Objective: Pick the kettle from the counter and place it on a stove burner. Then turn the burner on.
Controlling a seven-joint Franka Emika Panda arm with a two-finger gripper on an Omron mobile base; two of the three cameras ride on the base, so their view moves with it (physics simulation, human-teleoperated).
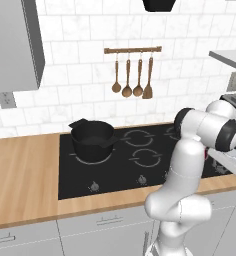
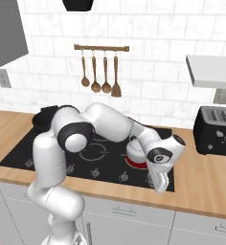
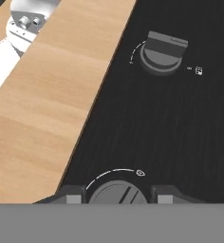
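Observation:
The silver-white kettle (image 2: 135, 149) stands on the stove's near right burner, with a red band on its lower part. My arm reaches past it, and my gripper (image 2: 161, 188) points down at the cooktop's front edge by the wooden counter (image 2: 206, 182). In the hand view, my gripper (image 3: 117, 195) has its two fingertips (image 3: 72, 195) close on either side of a round stove knob (image 3: 117, 192), open around it. A second knob (image 3: 163, 52) lies farther along the black glass, beside the counter strip (image 3: 42, 104).
A black pot (image 1: 92, 140) sits on the far left burner of the cooktop (image 1: 115, 167). A black toaster (image 2: 215, 129) stands on the counter to the right. Wooden utensils (image 1: 132, 75) hang on the tiled wall. A drawer handle (image 3: 26, 21) shows below the counter edge.

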